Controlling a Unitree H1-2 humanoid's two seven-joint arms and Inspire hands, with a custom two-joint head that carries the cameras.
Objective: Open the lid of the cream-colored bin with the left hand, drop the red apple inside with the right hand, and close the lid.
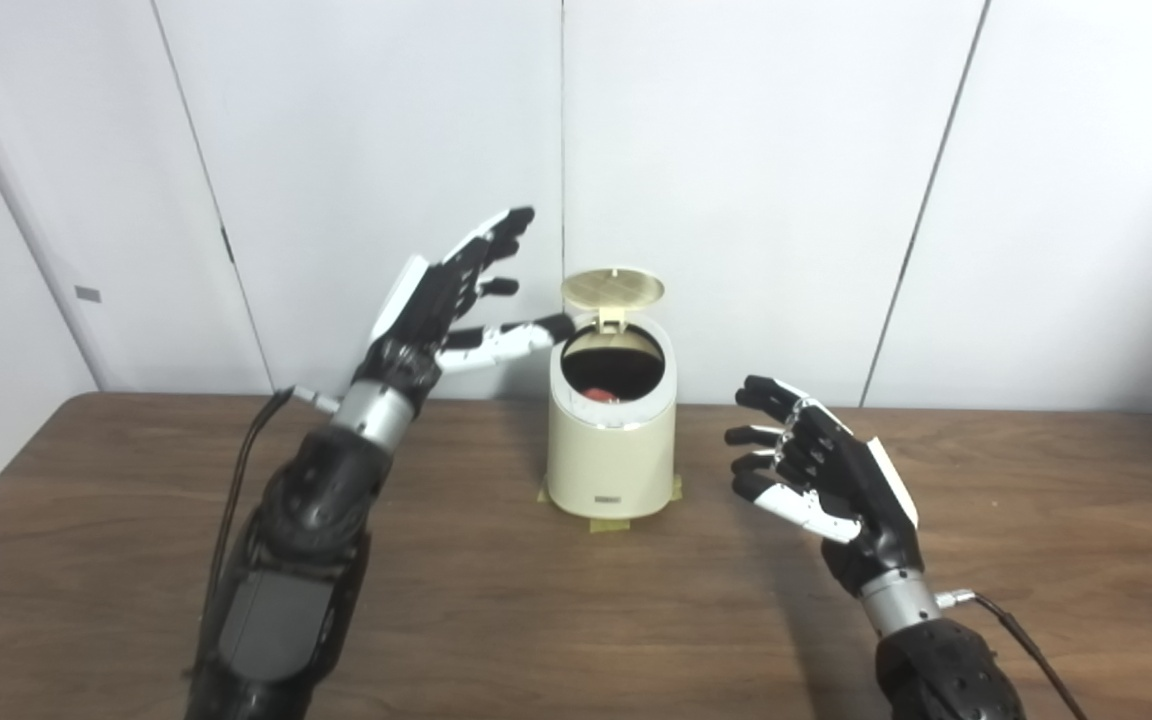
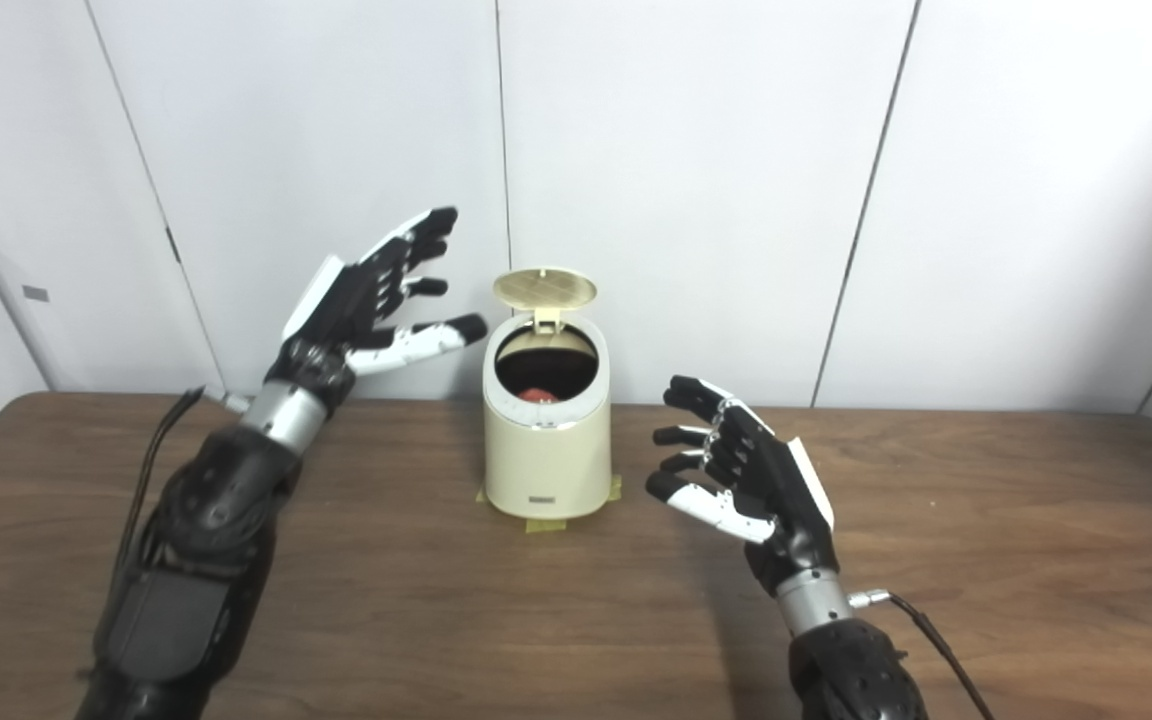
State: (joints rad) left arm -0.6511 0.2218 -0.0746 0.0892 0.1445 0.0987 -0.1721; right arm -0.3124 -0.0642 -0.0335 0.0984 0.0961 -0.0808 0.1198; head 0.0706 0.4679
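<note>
Brown wood-grain table [image 1: 576, 620] carries the cream-colored bin [image 1: 611, 455], its lid [image 1: 613, 289] raised upright. The left hand [image 1: 436, 310] is spread empty beside the rim; the right hand [image 1: 821, 470] is splayed empty nearby. The red apple [image 1: 598, 394] is seen inside, apart from all fingers.

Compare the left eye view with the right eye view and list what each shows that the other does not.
Only the left eye view: the left hand's thumb tip overlaps the bin's edge. Only the right eye view: that thumb tip only just reaches the bin's edge, and more table on the right. Both: cream-colored bin with lid standing open, red apple inside, left hand raised and open, right hand open and empty above the table.
</note>
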